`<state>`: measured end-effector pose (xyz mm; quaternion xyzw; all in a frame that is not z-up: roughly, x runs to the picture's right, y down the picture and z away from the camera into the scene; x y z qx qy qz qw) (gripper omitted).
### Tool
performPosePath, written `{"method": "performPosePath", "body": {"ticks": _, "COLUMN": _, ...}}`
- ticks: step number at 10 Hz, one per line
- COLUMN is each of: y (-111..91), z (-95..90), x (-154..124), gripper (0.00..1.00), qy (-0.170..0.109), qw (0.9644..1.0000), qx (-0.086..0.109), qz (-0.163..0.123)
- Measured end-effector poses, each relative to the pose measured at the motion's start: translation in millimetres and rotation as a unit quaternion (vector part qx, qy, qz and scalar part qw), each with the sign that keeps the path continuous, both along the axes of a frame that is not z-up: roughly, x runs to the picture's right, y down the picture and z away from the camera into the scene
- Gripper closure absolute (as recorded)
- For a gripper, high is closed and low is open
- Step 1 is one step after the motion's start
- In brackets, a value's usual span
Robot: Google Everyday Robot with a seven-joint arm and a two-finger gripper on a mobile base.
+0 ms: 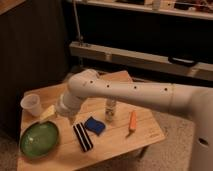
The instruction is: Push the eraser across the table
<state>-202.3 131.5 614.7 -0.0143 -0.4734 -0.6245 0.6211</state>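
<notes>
The white arm (125,92) reaches in from the right, crosses above the table (142,136) and bends down at its wrist over the left half of the top. The gripper (71,119) hangs at the end of that wrist, pointing down at the wood, just beside the far end of the eraser (82,136); whether it is open or closed cannot be told. The eraser, black with pale stripes, lies flat near the front edge of the table, its length running away from the camera. Just right of it lies a blue pad (94,125). A green bowl (39,139) sits at the front left corner, and a clear plastic cup (31,105) stands upright behind it; what the cup holds cannot be made out. The pale yellow piece (47,113) between cup and wrist is one of the gripper's fingers. A small bottle (110,110) stands under the arm, with an orange carrot-like stick (132,121) to its right.
</notes>
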Motion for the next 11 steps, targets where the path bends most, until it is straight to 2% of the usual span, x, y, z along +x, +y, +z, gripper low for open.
{"method": "performPosePath", "body": {"ticks": 2, "y": 10, "z": -41.1, "x": 34, "gripper": 0.63, "qy": 0.007, "qw": 0.9999, "qx": 0.005, "qz": -0.011}}
{"method": "performPosePath", "body": {"ticks": 4, "y": 26, "z": -57.1, "x": 42, "gripper": 0.8, "qy": 0.011, "qw": 0.9997, "qx": -0.001, "qz": -0.024}}
{"method": "performPosePath", "body": {"ticks": 5, "y": 38, "z": -57.8, "x": 43, "gripper": 0.92, "qy": 0.017, "qw": 0.9994, "qx": -0.008, "qz": -0.031}}
{"method": "performPosePath", "body": {"ticks": 6, "y": 48, "z": -54.3, "x": 44, "gripper": 0.98, "qy": 0.024, "qw": 0.9991, "qx": -0.012, "qz": -0.034}}
{"method": "performPosePath", "body": {"ticks": 8, "y": 82, "z": -33.9, "x": 48, "gripper": 1.0, "qy": 0.041, "qw": 0.9981, "qx": -0.024, "qz": -0.041}}
{"method": "performPosePath", "body": {"ticks": 9, "y": 109, "z": -17.2, "x": 53, "gripper": 1.0, "qy": 0.052, "qw": 0.9972, "qx": -0.031, "qz": -0.043}}
{"method": "performPosePath", "body": {"ticks": 11, "y": 149, "z": 8.8, "x": 63, "gripper": 1.0, "qy": 0.072, "qw": 0.9957, "qx": -0.041, "qz": -0.042}}
